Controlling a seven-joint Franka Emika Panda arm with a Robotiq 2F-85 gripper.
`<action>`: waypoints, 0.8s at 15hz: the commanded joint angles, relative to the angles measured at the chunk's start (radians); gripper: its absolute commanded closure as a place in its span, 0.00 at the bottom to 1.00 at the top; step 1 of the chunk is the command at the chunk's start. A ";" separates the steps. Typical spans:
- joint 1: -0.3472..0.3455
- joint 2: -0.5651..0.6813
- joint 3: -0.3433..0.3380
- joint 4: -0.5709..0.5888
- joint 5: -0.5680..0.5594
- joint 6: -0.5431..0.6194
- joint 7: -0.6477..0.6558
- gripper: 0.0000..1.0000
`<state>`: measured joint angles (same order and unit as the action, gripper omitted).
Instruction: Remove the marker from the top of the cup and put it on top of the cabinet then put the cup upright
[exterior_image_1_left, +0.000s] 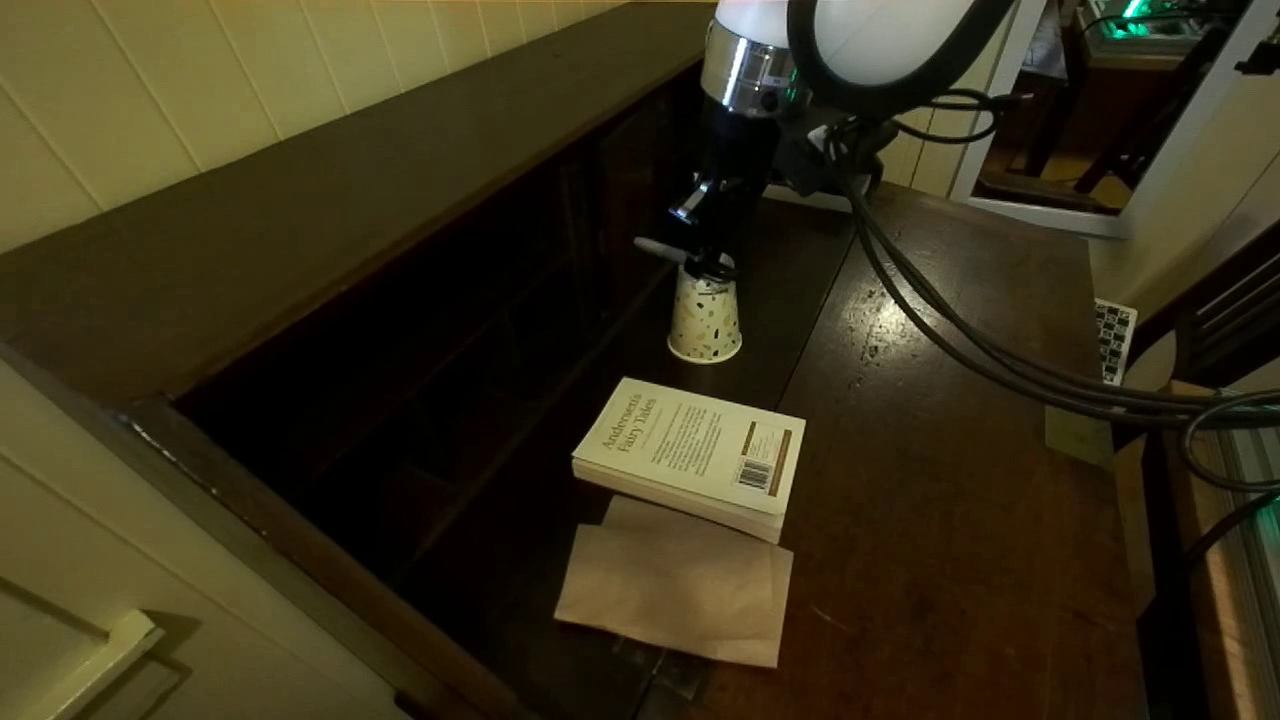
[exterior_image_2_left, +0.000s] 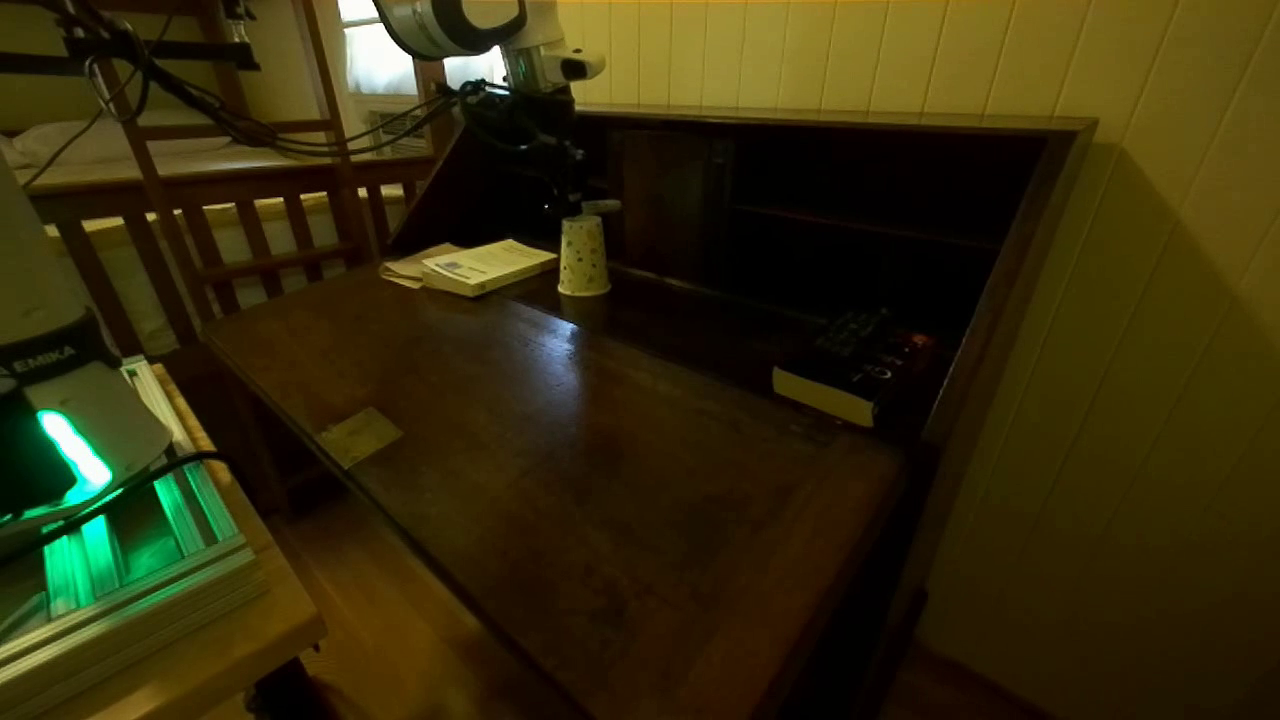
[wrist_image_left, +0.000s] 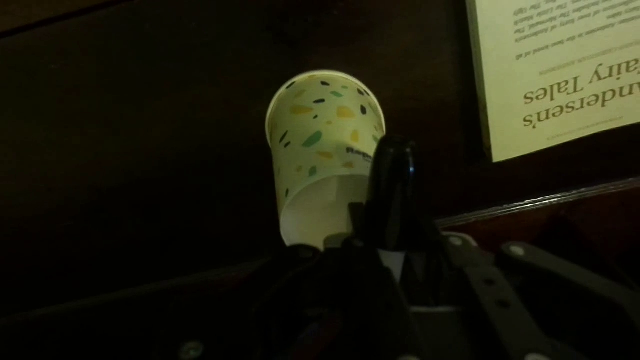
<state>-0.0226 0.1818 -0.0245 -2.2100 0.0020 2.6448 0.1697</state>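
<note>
At the top of the inverted cup, the hand holds the marker in narrowed jaws. A vertical lift clear of the cup, before any sideways travel, should avoid toppling it.

Cabinet top: in an exterior view, from above and from an end; lens faces along its length, tilted down.
Bench: in an exterior view, from the front, a little above, farther off; lens faces obliquely across it to shelves and panelled wall.
Cup: in the wrist view, from close above; lens faces down, claw at the lower edge.
White book: shared by all three views; lettering upside down in the wrist view.
Arm: shared by both exterior views, cut by the upper edge.
</note>
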 joint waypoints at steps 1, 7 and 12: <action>0.003 -0.089 0.012 -0.035 0.028 -0.018 -0.051 0.94; 0.003 -0.279 0.013 -0.115 0.008 -0.084 -0.221 0.94; -0.007 -0.361 -0.017 -0.102 -0.007 -0.118 -0.316 0.94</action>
<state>-0.0231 -0.1258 -0.0214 -2.3017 -0.0030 2.5423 -0.0826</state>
